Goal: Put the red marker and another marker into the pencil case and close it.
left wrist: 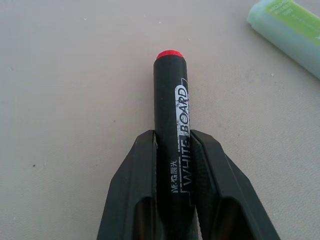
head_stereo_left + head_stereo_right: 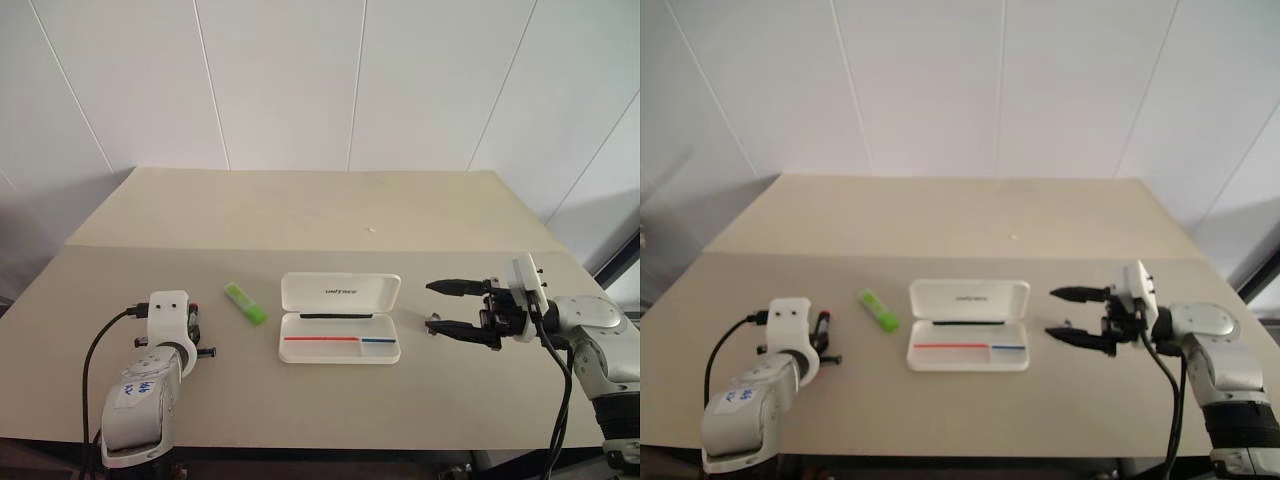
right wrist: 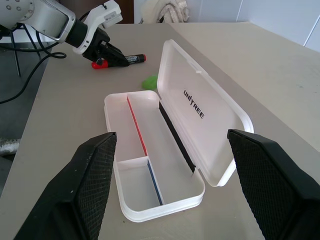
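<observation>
White panels stand behind a beige bench (image 2: 300,210). Left gripper (image 1: 172,150) has its fingers pressed on the red marker (image 1: 170,95); right gripper (image 2: 445,306) hangs wide open, empty. Green marker (image 2: 245,302) lies beside the open, empty case (image 2: 340,318); nothing is packed yet.

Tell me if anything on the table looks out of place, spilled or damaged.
Nothing stands out. The pencil case lies open and intact, its tray empty. The green marker lies loose on the table beside it, and the left end effector has its fingers around the red marker. No spill or damage shows.
</observation>
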Controlling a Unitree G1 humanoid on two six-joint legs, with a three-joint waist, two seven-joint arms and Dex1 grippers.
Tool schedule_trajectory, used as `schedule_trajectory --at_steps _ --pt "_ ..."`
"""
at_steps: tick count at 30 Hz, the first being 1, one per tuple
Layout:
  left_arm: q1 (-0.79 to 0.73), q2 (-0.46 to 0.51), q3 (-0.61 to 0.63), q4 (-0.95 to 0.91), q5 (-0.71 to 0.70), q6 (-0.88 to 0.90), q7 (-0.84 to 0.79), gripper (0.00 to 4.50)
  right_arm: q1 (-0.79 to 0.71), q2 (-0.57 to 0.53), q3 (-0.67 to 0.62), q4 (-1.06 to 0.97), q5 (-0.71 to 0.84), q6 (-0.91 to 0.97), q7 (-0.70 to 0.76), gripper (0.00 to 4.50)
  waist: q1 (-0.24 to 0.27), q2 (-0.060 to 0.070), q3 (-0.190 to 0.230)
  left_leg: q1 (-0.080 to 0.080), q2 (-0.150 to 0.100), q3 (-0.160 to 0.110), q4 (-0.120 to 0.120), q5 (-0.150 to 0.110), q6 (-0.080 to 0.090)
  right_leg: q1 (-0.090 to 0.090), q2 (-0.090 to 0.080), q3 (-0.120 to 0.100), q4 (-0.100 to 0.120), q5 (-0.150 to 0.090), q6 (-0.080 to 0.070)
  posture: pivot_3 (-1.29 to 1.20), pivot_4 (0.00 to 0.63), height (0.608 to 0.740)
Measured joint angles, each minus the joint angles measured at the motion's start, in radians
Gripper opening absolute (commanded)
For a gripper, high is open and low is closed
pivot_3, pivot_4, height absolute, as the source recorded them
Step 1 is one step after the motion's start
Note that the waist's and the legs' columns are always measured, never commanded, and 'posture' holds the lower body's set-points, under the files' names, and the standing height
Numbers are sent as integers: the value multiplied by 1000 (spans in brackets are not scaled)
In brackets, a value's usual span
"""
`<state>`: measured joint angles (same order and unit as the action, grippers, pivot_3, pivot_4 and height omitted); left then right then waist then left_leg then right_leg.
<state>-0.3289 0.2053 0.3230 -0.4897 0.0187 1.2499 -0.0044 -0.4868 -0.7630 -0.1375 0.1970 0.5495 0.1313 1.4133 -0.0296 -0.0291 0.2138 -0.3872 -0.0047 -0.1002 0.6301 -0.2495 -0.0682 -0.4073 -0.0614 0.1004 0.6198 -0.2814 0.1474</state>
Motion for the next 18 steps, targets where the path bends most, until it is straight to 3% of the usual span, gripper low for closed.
schedule_trajectory --at_steps 9,14,18 --pt "-124 267 -41 73 -120 -137 -250 580 0 1 -2 -3 13 0 11 4500 0 0 0 0 0 0 0 0 0 0 0 0 0 0 0 0 150 740" --pt "-188 307 -41 115 -249 -244 -414 580 6 13 -22 -39 57 1 27 4500 0 0 0 0 0 0 -1 0 0 0 0 0 -1 0 0 0 150 740" --pt "-214 393 -79 150 -339 -378 -621 580 29 14 -28 -52 67 4 28 4500 0 0 0 -1 1 0 -2 0 0 -1 0 0 -1 0 -1 0 150 740"
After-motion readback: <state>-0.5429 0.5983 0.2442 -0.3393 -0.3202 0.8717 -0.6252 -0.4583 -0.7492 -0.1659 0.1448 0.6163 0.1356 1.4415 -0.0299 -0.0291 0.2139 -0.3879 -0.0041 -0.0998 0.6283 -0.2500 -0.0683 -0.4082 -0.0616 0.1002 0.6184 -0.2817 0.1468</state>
